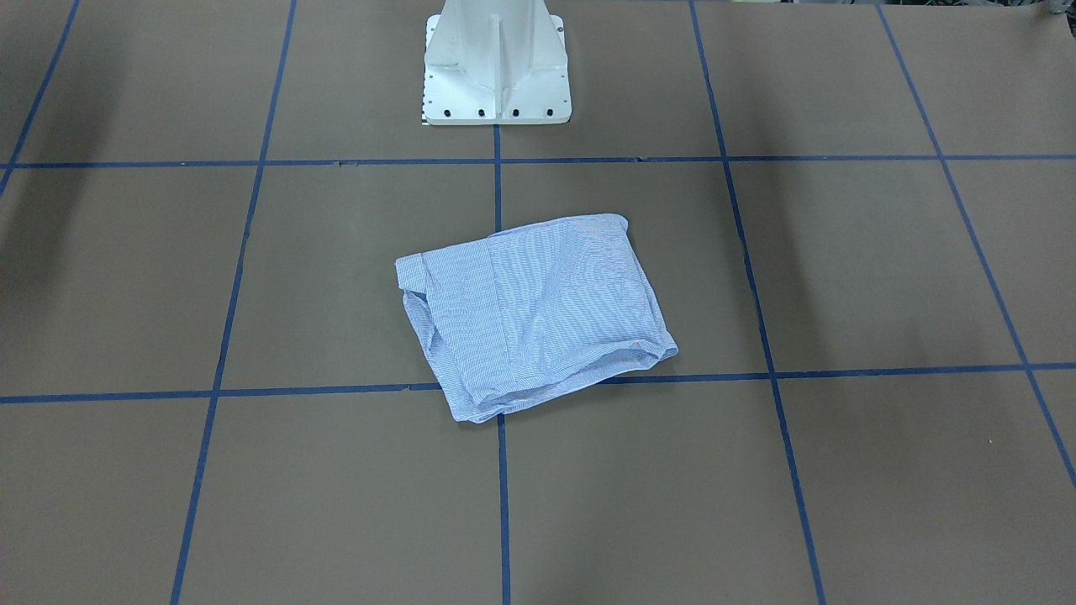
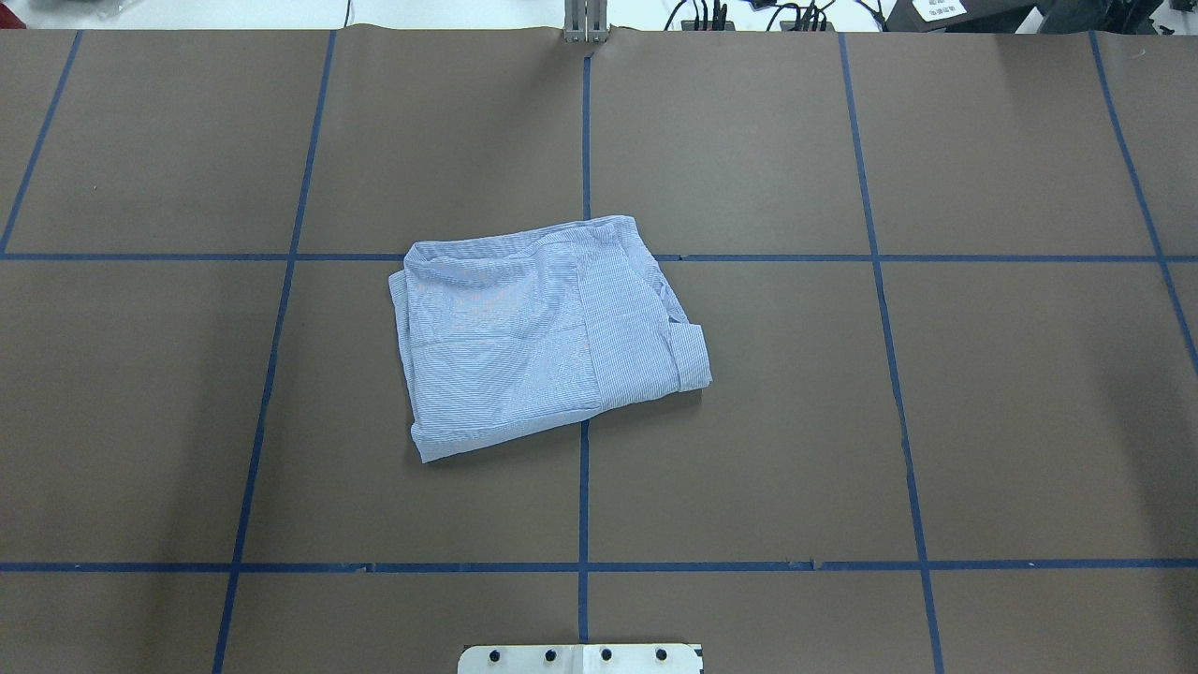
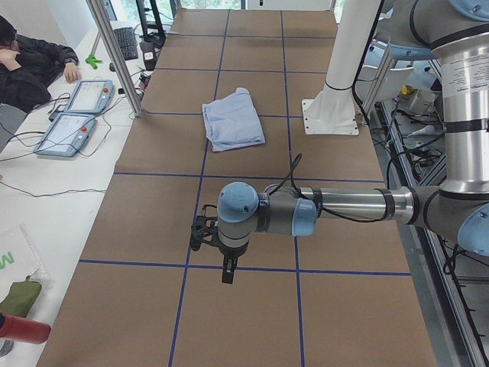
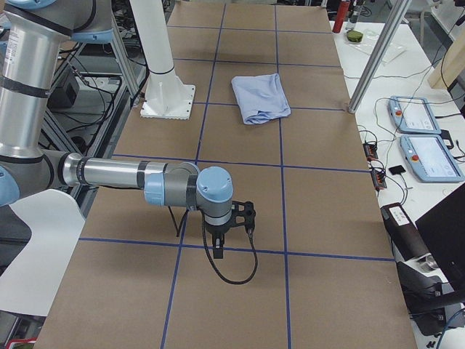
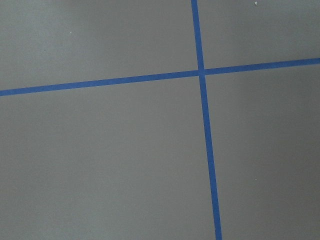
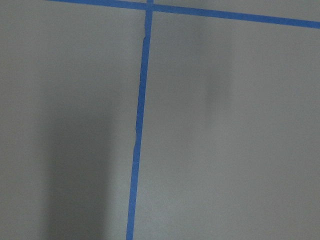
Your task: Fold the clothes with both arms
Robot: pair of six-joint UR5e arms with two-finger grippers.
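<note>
Overhead exterior shows the shirt (image 2: 543,328) folded into a rough rectangle near the middle of the brown table (image 2: 842,421). It lies flat over a crossing of the blue tape lines (image 2: 374,567), in front of the white pedestal (image 1: 496,76).

From the table's left end, the left arm (image 3: 351,205) reaches out level over the near part of the table, well apart from the shirt. The left claw (image 3: 228,274) points down above a tape line; I cannot tell whether it is spread or pressed together.

From the right end, the right arm (image 4: 109,173) is stretched out the same way, also well apart from the shirt. The right claw (image 4: 218,251) hangs downward, its state likewise impossible to tell.

Both wrist views show only bare table and tape lines.
</note>
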